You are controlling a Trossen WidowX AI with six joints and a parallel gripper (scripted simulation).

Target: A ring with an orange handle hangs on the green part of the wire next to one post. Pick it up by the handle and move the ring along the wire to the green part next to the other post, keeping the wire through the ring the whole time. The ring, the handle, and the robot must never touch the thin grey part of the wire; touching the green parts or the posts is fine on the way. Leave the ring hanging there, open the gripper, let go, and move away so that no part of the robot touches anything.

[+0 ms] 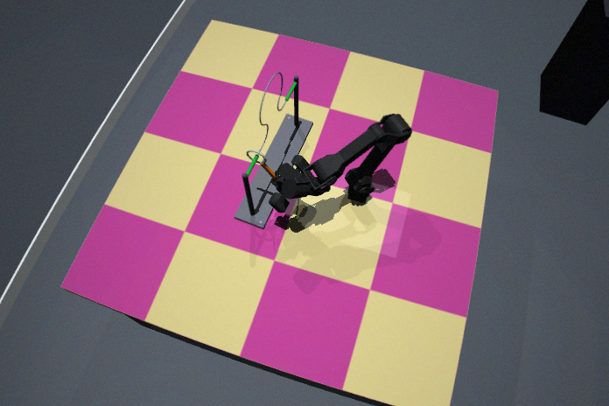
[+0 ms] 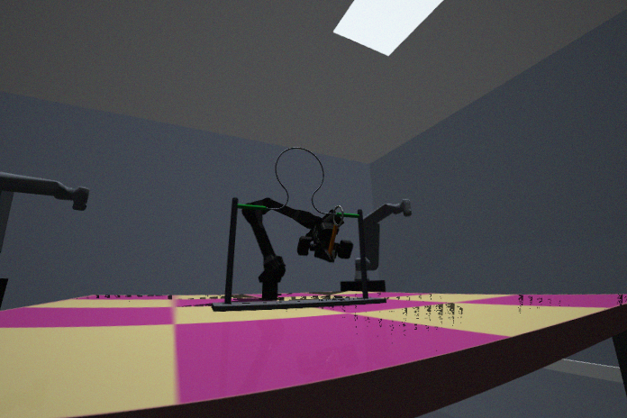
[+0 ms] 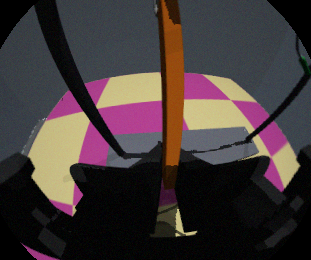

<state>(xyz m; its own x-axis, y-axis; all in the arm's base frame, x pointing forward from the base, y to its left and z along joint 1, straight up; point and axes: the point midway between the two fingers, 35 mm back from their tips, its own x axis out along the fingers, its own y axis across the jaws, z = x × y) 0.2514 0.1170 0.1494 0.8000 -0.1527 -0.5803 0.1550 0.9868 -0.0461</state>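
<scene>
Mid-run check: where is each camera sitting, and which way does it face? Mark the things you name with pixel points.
Top: high above the checkered table [image 1: 216, 283] [image 2: 101, 368] [image 3: 127, 117], looking down at an angle; the whole arm [image 1: 353, 145] [image 2: 263, 240] shows.
Exterior: low near the table's edge, facing the wire's post stand [image 1: 246, 218] [image 2: 304, 304] [image 3: 222, 142] with the arm behind.
Wrist: on the arm, looking out past the claw [image 1: 276, 178] [image 2: 331, 251] [image 3: 169, 180]; claw parts and the table show.
Top and exterior share the ring [image 1: 248, 155] [image 2: 342, 215].

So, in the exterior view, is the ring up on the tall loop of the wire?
No, the ring sits well below the loop, beside the green part.
</scene>
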